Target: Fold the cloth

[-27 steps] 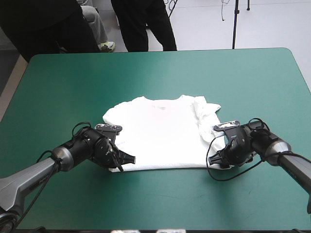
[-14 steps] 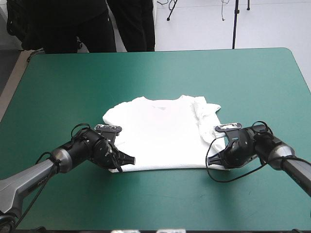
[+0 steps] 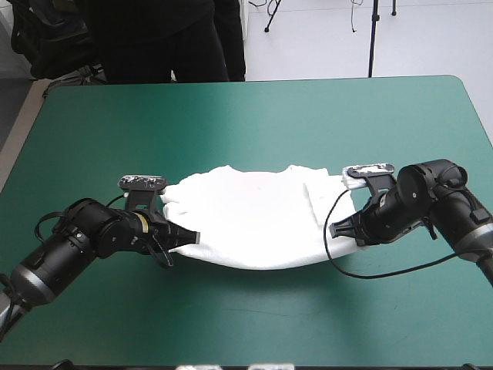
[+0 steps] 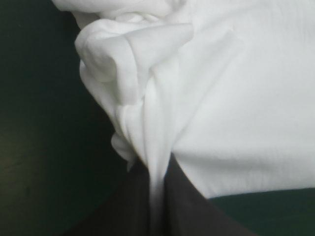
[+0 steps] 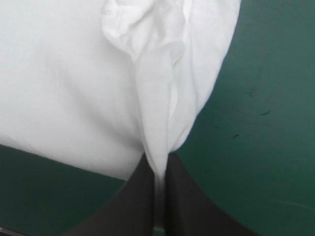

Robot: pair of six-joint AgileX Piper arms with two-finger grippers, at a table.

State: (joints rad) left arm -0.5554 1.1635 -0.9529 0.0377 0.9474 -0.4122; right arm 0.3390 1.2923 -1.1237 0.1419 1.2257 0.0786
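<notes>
The white T-shirt (image 3: 258,220) lies at the middle of the teal-green table, its near hem lifted and sagging between the two arms. My left gripper (image 3: 187,236) is shut on the T-shirt at its near left corner; in the left wrist view the cloth (image 4: 206,98) bunches into a fold pinched between the black fingers (image 4: 187,201). My right gripper (image 3: 343,230) is shut on the T-shirt at its near right corner; in the right wrist view a pleat of the shirt (image 5: 157,108) runs down between the fingers (image 5: 140,196). The collar end rests on the table.
The teal-green cover (image 3: 254,116) spreads bare beyond the shirt toward the far edge, and also along the near edge (image 3: 254,324).
Both arms have risen almost straight up from the table, lifting the shirt's near hem. The right gripper went from open to shut on the corner just before. The shirt lay flat earlier.
</notes>
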